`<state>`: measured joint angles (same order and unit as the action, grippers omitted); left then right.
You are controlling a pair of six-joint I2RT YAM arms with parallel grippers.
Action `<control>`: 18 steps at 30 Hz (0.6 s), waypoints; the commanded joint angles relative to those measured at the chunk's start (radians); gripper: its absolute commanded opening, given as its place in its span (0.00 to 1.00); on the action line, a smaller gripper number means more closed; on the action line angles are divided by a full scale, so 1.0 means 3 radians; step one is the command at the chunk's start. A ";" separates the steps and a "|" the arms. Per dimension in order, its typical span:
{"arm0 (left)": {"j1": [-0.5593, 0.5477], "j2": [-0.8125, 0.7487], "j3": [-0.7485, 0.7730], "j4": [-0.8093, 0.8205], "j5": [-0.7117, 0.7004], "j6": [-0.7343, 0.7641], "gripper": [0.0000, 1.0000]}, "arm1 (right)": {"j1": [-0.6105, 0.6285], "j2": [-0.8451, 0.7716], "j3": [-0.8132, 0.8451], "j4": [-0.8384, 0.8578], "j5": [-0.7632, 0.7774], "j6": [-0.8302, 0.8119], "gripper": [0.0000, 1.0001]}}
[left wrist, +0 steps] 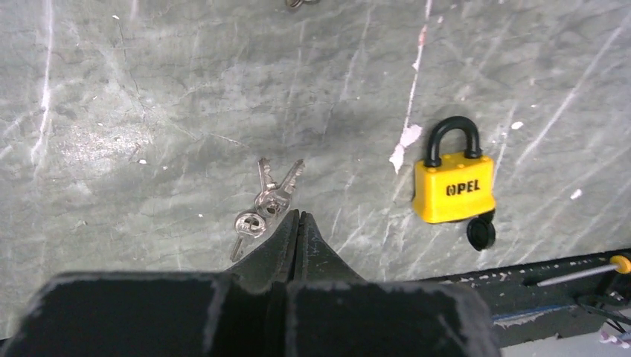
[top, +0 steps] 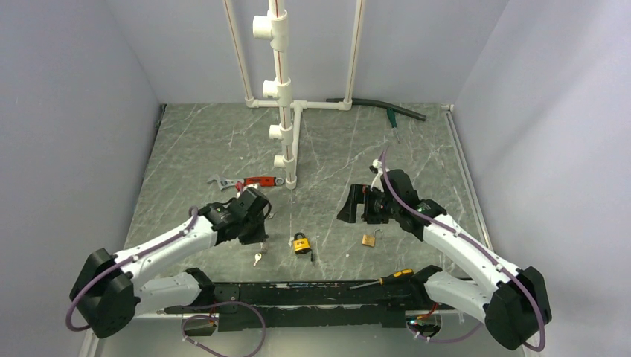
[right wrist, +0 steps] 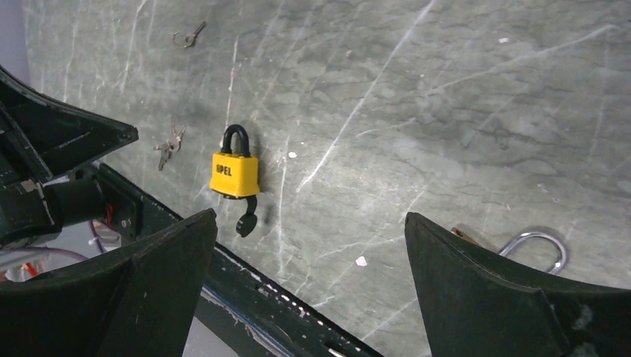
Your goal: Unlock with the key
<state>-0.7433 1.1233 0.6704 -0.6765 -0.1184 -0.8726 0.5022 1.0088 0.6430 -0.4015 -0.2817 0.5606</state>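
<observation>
- The left gripper [left wrist: 298, 221] hangs over the grey marble-patterned table [top: 201, 149] with its two fingers pressed flat together, no gap between them and nothing held.
- The key [left wrist: 262, 205], a small bunch of dull silver keys, lies flat on the table just to the left of those closed fingertips. The left wrist view does not show whether metal and finger touch.
- The yellow padlock [left wrist: 453, 189] lies flat to the right of the key bunch, well apart from the left fingers. Its black shackle is seated in the body and a black keyhole cover [left wrist: 481, 233] hangs loose at its lower edge.
- The right gripper [right wrist: 309, 218] stands with its fingers [right wrist: 160, 271] spread wide and nothing between them, facing the yellow padlock from a distance.
- A brass padlock [top: 369, 239] with its shackle swung out lies near the right gripper, untouched.
- A black-and-yellow-handled screwdriver [top: 385, 280] rests along the near edge of the table.
- A red-handled wrench [top: 248, 181] lies behind the left arm, beside the foot of a white pipe frame [top: 285, 97].
</observation>
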 commanded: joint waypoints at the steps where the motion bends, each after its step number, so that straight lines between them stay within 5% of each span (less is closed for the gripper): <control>1: -0.0016 -0.0189 0.0091 -0.0010 0.0050 0.0091 0.00 | 0.0113 -0.0060 0.0074 0.0234 -0.0055 0.0038 1.00; 3: -0.0017 -0.0168 0.0109 -0.0112 0.0020 0.0098 0.00 | 0.0162 -0.0052 0.0068 0.0253 -0.0035 0.0056 1.00; 7: -0.0015 -0.0001 0.0089 -0.0234 0.0040 0.0189 0.27 | 0.0221 0.0000 0.0066 0.0254 0.0005 0.0074 1.00; 13: -0.0070 0.0136 -0.0028 -0.0071 0.0180 0.0267 0.49 | 0.0275 0.0061 0.0061 0.0230 0.0065 0.0064 1.00; 18: -0.0080 0.0177 -0.0040 -0.0077 0.0175 0.0229 0.41 | 0.0298 0.0102 0.0068 0.0206 0.0095 0.0065 1.00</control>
<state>-0.7612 1.1660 0.6617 -0.7147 -0.0799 -0.8059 0.5842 1.0332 0.6430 -0.3649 -0.2760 0.5724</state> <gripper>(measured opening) 0.426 0.994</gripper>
